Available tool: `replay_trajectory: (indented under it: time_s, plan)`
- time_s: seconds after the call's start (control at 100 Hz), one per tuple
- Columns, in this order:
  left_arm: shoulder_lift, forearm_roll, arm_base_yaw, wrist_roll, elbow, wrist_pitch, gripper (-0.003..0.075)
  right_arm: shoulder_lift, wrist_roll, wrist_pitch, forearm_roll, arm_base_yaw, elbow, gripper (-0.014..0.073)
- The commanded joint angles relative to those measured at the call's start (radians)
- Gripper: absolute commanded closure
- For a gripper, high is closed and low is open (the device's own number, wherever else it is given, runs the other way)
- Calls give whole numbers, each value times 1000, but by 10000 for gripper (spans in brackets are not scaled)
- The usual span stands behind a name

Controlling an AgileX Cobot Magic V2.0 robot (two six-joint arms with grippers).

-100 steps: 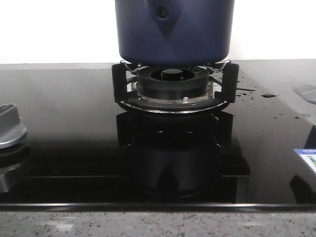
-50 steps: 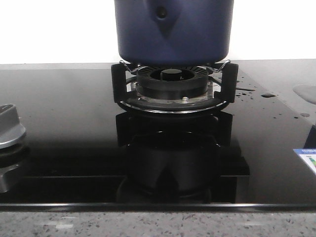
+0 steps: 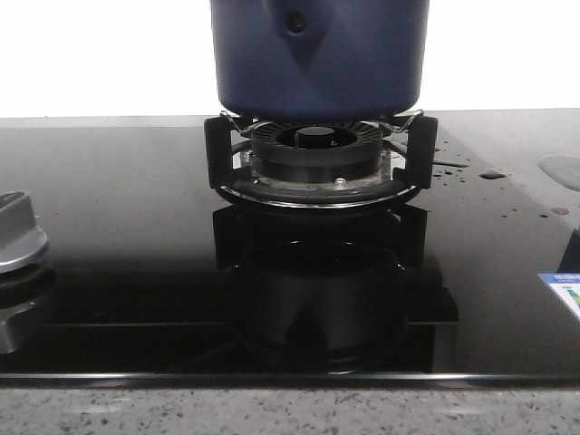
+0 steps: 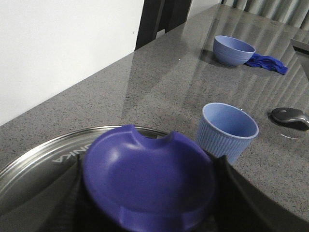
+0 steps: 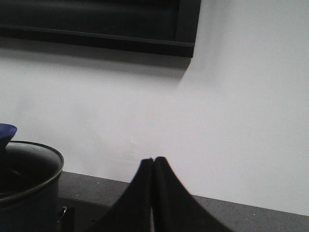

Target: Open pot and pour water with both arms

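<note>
Since a second ago I am seeing almost nothing shifting out front: the pot (image 3: pixel 319 56) is sitting on the burner grate (image 3: pixel 319 161) as before, only the dark reflection below it on the glass is changing shape slightly.

The black glass cooktop (image 3: pixel 127 227) is gleaming, with water droplets (image 3: pixel 450 164) scattered to the right of the grate and a speckled grey tabletop (image 3: pixel 290 406) edging it in front. A plain white wall is filling the background. A silver knob (image 3: pixel 18 234) is poking in at the left edge and a sticker (image 3: pixel 562 292) at the right, both cut off.

The pot's top is running out of the front view, so I am not seeing its rim there. From the right wrist I am catching its open rim (image 5: pixel 34 166) low in the corner, the inside too dark to read.

From the left wrist I am looking at a purple lid knob (image 4: pixel 149 186) on a steel-rimmed glass lid (image 4: pixel 43 164). The left end effector (image 4: pixel 149 193) is showing dark fingers (image 4: pixel 231 188) on either side of that knob, pressing against it and holding the lid over the grey stone. Beyond it a ribbed blue cup (image 4: pixel 227 131) is standing empty, with a blue bowl (image 4: pixel 233 50) farther off beside a blue cloth (image 4: pixel 268 63), and a computer mouse (image 4: pixel 289 117) off to the side.

The right end effector (image 5: pixel 154 162) is pointing at the wall with its fingertips pressed together, holding nothing.
</note>
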Motion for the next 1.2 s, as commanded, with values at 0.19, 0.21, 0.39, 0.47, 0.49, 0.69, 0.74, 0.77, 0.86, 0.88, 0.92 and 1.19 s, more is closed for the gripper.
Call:
replay_trajectory:
  time_s: [0.19, 0.21, 0.39, 0.47, 0.49, 0.69, 0.74, 0.77, 0.86, 0.88, 0.92, 1.19]
  plan:
    - [-50, -71, -2, -5, -34, 20, 148, 0, 7, 12, 10, 2, -29, 657]
    - [-58, -71, 0, -5, -34, 22, 129, 0, 7, 16, 10, 2, -29, 657]
    - [-167, -40, 52, -57, -34, 16, 192, 0, 7, 36, 8, 21, -29, 657]
    - [-249, 30, 92, -123, -34, 12, 339, -2, 7, 38, -32, 53, -29, 657]
    - [-270, 55, 105, -137, -34, 12, 377, -4, 7, 38, -51, 59, -29, 657]
    - [-502, 201, 227, -250, 52, -33, 572, -60, 147, 40, -227, 147, -29, 657]
    - [-573, 203, 255, -250, 112, -51, 577, -77, 227, 36, -294, 166, -29, 657]
    - [-627, 203, 268, -250, 163, -66, 577, -87, 269, 27, -345, 176, -29, 657]
    - [-766, 215, 295, -250, 316, -131, 577, -118, 408, -14, -542, 201, -29, 657]
    - [-803, 220, 295, -250, 342, -145, 577, -124, 442, -25, -587, 206, -29, 657]
    - [-876, 229, 295, -250, 420, -191, 577, -134, 503, -50, -655, 218, -29, 657]
    - [-1271, 229, 293, -250, 881, -313, 632, -151, 590, -277, -734, 253, -12, 657]
